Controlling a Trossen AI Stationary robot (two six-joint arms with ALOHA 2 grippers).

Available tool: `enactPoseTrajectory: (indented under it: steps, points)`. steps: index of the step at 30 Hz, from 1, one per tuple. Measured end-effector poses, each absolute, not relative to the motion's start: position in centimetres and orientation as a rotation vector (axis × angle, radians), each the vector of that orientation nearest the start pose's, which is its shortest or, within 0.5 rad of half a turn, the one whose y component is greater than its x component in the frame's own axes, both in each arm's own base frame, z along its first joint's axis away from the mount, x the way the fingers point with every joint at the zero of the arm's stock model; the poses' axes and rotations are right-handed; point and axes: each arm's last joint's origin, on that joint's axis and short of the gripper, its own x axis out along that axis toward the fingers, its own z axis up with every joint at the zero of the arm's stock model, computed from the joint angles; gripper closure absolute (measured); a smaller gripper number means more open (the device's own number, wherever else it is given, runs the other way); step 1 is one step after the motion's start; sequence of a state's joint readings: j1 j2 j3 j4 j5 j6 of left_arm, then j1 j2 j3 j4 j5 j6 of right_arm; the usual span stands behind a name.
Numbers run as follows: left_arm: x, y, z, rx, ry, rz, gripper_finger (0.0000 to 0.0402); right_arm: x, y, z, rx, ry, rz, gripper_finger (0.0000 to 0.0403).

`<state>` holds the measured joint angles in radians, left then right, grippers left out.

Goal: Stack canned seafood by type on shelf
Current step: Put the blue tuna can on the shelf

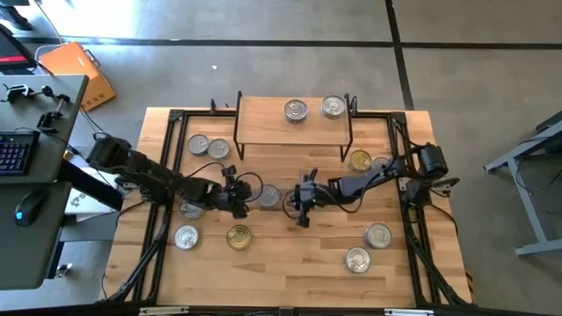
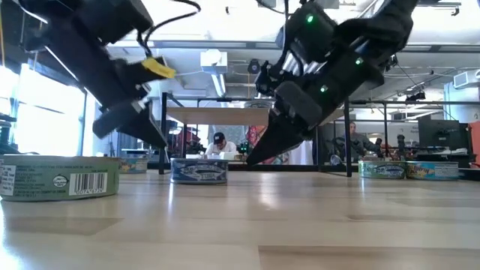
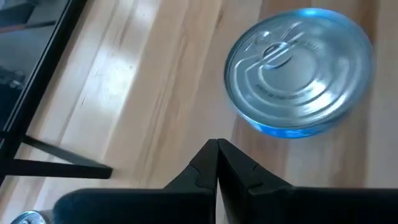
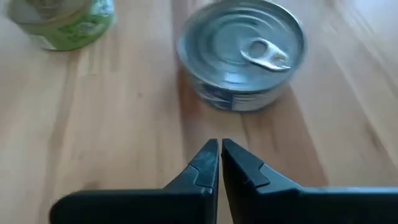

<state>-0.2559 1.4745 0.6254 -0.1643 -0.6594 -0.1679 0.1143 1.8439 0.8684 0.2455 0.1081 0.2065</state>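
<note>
Top view of the butcher-block wooden table (image 1: 290, 263) with the small light-wood shelf on thin black legs (image 1: 263, 123) at its far edge.

Two silver-lidded round flat tins (image 1: 296, 111) stand on the shelf top. Ten more tins lie on the table: two silver ones (image 1: 208, 147) just left of the shelf, one gold-lidded tin (image 1: 359, 161) with a silver one beside it just right of the shelf, a silver blue-sided tin (image 1: 268, 196) in front of the shelf, two tins at front left of it, one of them gold, another half hidden under the left arm, and two silver tins at front right.

The left hand (image 1: 242, 202) and right hand (image 1: 301, 204), both closed and empty, flank the blue-sided tin in front of the shelf, not touching it.
</note>
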Motion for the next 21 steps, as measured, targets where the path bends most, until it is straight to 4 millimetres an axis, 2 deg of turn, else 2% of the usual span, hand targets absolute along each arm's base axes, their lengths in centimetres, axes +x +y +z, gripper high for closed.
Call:
enactPoseTrajectory:
  steps: [4,11,16,21]
  points:
    - [24.6,-6.3,14.9,0.276,0.82,0.355,0.0401,34.7,5.2,12.2,0.067,0.714,-0.108,0.0391]
    - [26.4,-8.6,14.4,0.237,0.585,0.2,0.0391,34.8,6.3,12.1,0.045,0.667,-0.149,0.0391]
    - [27.5,-8.5,12.8,0.365,0.572,0.135,0.0334,35.0,6.1,12.3,0.053,0.639,-0.155,0.0391]
    - [28.1,-8.1,10.9,0.417,0.625,0.09,0.0265,35.1,5.9,12.3,0.07,0.63,-0.163,0.0391]
